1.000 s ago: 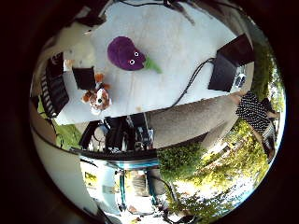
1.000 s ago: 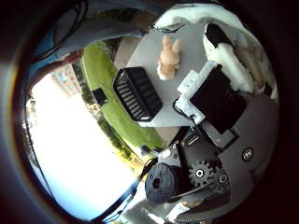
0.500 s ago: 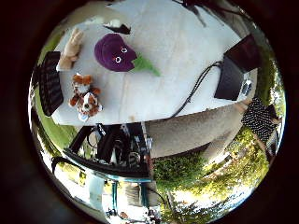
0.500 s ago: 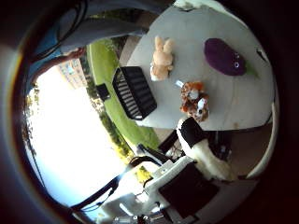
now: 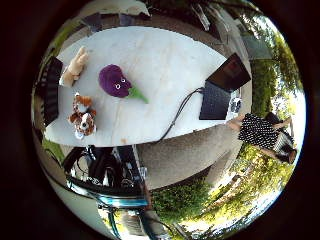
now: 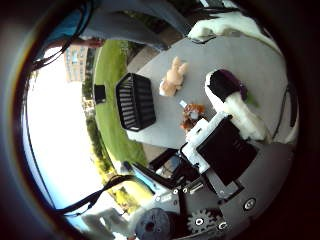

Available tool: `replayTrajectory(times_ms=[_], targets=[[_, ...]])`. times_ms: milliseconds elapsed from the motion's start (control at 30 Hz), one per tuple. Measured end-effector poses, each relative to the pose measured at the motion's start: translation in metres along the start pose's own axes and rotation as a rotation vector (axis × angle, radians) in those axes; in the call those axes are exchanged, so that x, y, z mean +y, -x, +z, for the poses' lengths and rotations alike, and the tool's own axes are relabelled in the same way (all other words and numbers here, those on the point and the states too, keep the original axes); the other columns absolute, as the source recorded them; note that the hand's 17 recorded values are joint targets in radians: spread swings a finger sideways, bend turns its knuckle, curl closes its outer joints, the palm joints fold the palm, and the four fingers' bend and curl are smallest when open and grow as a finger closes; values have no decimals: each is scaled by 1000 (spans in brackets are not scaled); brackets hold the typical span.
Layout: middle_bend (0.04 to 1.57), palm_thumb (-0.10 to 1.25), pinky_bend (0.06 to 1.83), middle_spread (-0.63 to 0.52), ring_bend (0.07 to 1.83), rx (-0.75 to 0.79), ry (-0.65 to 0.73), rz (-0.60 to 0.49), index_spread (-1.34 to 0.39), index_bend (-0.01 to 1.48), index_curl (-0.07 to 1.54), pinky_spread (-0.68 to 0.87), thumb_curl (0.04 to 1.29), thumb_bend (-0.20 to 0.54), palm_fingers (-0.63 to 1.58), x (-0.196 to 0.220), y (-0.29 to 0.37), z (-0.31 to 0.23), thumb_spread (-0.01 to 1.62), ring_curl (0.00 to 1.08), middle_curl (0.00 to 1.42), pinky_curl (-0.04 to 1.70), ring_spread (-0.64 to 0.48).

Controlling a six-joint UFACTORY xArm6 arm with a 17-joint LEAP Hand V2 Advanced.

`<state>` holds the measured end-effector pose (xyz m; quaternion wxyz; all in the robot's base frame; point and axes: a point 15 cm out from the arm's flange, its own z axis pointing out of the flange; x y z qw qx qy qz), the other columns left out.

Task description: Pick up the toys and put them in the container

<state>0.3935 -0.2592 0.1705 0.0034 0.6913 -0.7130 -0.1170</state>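
In the little finger side palm view, three toys lie on a white table (image 5: 175, 55): a purple eggplant plush (image 5: 114, 80), a tan bunny plush (image 5: 73, 66) and a brown and white dog plush (image 5: 80, 114). The thumb side palm view shows the black slatted container (image 6: 133, 100) at the table's edge, with the bunny (image 6: 175, 75) and the dog (image 6: 191, 116) beside it. My right hand (image 6: 232, 135) is well above the table, away from the toys. Its white and black fingers (image 6: 232, 100) reach out relaxed and hold nothing.
An open black laptop (image 5: 220, 90) sits at the table's other end. A wheeled base with dark equipment (image 5: 105, 170) stands on the pavement beside the table. Grass and trees lie around.
The camera has moved up and away from the table, so the toys look smaller. In the thumb side view the fingers have shifted across the picture. The toys lie where they were.
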Motion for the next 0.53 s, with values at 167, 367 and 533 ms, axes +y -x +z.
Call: replayTrajectory(times_ms=[167,367,533], targets=[[210,787,559,-11,392,-16,116,-56,-497,905,500,505,484,-37,201,50,26,-30,1026,333,414,220,280],[165,733,624,77,411,13,226,-179,-238,422,343,471,459,-33,62,117,89,-69,1066,324,373,235,283],[163,735,597,91,380,77,219,-295,-172,391,340,460,448,-28,95,149,143,-74,1085,314,349,225,284]])
